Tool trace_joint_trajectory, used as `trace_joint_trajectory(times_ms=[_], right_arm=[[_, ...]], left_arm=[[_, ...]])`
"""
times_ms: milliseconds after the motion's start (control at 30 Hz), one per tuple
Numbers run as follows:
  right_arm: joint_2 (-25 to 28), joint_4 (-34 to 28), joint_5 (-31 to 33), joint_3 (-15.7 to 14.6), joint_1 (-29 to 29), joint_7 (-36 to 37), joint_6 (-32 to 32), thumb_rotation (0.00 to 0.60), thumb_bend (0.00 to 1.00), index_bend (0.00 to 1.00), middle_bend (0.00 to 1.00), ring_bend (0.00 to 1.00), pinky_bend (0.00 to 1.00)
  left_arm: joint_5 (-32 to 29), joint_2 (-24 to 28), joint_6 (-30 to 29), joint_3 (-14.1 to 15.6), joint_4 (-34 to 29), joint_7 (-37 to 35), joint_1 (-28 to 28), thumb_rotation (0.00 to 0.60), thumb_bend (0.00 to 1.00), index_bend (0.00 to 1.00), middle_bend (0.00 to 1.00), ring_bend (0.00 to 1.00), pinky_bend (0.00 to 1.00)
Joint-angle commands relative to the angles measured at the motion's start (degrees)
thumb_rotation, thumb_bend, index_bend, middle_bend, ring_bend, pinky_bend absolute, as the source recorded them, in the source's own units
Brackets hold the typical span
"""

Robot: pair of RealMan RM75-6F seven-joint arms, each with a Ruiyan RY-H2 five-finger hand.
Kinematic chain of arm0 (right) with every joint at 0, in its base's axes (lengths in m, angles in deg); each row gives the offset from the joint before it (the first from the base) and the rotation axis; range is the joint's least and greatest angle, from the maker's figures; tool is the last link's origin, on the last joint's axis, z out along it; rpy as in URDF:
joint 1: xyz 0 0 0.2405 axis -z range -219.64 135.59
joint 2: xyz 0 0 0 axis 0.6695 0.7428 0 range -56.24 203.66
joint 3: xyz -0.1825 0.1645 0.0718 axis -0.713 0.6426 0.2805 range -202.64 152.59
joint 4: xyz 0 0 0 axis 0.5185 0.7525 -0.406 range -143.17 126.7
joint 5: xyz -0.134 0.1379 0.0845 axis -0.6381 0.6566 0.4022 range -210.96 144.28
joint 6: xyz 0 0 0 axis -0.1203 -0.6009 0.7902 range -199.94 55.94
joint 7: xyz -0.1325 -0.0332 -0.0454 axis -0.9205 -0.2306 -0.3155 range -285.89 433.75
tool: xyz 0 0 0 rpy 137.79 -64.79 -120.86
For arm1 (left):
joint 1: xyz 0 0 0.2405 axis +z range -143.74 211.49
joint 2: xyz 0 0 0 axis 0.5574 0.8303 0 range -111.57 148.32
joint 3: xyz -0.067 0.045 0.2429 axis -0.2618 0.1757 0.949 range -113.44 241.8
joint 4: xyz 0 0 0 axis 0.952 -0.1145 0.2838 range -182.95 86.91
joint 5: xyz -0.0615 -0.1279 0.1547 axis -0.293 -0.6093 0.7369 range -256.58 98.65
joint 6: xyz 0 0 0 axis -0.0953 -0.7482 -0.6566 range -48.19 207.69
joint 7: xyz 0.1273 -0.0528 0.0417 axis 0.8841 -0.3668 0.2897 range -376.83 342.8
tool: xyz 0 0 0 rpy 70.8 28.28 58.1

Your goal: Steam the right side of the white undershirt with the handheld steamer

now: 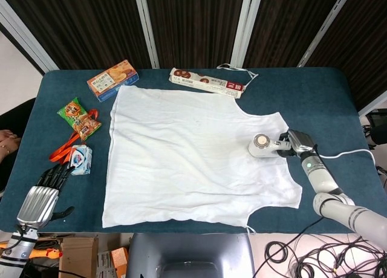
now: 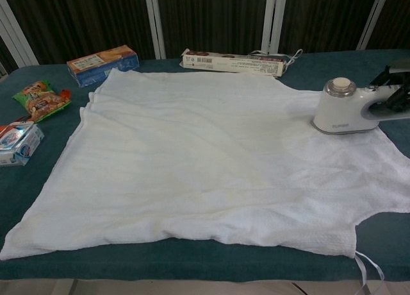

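The white undershirt (image 1: 187,157) (image 2: 205,160) lies flat across the blue table. On its right side, near the armhole, stands the white handheld steamer (image 1: 263,145) (image 2: 343,107). My right hand (image 1: 299,142) (image 2: 397,90) grips the steamer's handle; its cord (image 1: 341,154) trails off to the right. At the table's front left corner my left hand (image 1: 45,190) hovers with its fingers spread, holding nothing; the chest view does not show it.
Along the far edge lie a long biscuit box (image 1: 207,82) (image 2: 232,62) and an orange-blue box (image 1: 112,80) (image 2: 102,64). A snack bag (image 1: 78,118) (image 2: 40,97), an orange strap (image 1: 63,150) and a small packet (image 1: 80,159) (image 2: 18,142) sit left of the shirt.
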Motion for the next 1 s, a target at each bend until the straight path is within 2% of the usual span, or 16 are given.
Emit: trace_joint_trajectory(times_ms=[33, 200, 333, 467, 600, 767, 1000], right_arm=[[0.1, 0.1, -0.7, 0.6, 0.8, 0.6, -0.5, 0.600, 0.69, 1.00, 0.95, 0.97, 1.00], [5.4, -7.4, -8.5, 0.8, 6.0, 5.5, -4.9, 0.600, 0.69, 1.00, 0.95, 0.97, 1.00], [7.6, -8.9, -14.4, -0.4, 10.3, 10.4, -6.9, 0.600, 0.69, 1.00, 0.95, 0.97, 1.00], [7.8, -8.1, -16.7, -1.0, 11.9, 12.3, -7.8, 0.600, 0.69, 1.00, 0.95, 0.97, 1.00], [6.7, -2.3, -19.7, -2.6, 15.9, 17.8, -8.6, 0.600, 0.69, 1.00, 0.95, 0.95, 1.00], [4.5, 2.9, -23.7, -2.3, 16.6, 23.4, -8.3, 0.600, 0.69, 0.99, 0.95, 0.89, 1.00], [2.1, 5.2, -28.9, -1.8, 16.6, 29.6, -10.2, 0.600, 0.69, 0.96, 0.93, 0.86, 1.00]], left_arm=[[0.0, 0.0, -0.1, 0.0, 0.0, -0.1, 0.0, 0.600, 0.01, 0.00, 0.00, 0.00, 0.13], [0.2, 0.1, -0.4, 0.1, -0.1, -0.1, 0.2, 0.600, 0.01, 0.00, 0.00, 0.00, 0.13], [0.8, 0.1, -0.3, 0.5, -0.2, -0.1, 0.1, 0.600, 0.01, 0.00, 0.00, 0.00, 0.13], [1.0, 0.1, -0.3, 0.6, -0.2, -0.2, 0.1, 0.600, 0.01, 0.00, 0.00, 0.00, 0.13], [1.5, 0.1, -0.4, 0.7, -0.1, -0.8, -0.1, 0.600, 0.01, 0.00, 0.00, 0.00, 0.13], [1.5, 0.0, -0.3, 0.7, 0.0, -0.7, -0.1, 0.600, 0.01, 0.00, 0.00, 0.00, 0.13], [1.5, 0.1, -0.4, 0.8, -0.1, -0.6, -0.1, 0.600, 0.01, 0.00, 0.00, 0.00, 0.13]])
